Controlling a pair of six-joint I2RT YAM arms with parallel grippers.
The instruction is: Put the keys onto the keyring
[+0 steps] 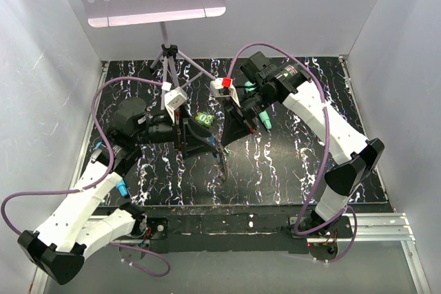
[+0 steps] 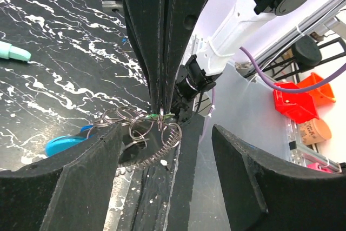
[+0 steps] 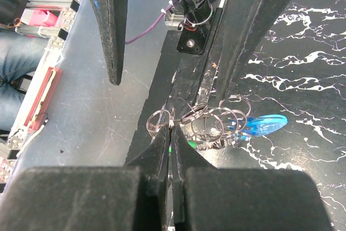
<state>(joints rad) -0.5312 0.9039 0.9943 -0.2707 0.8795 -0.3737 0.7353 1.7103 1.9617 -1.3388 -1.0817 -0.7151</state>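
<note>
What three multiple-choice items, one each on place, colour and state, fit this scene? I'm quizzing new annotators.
1. Where on the keyring is its clasp? A) the end away from the pinched metal ring; B) the middle; C) at the pinch.
2. Clasp colour? A) red; B) blue; C) yellow.
3. The right gripper is: A) wide open; B) shut on the metal ring; C) out of view.
Key: A, other rings lie between pinch and clasp; B, blue in both wrist views; B, its fingers press together on the ring.
</note>
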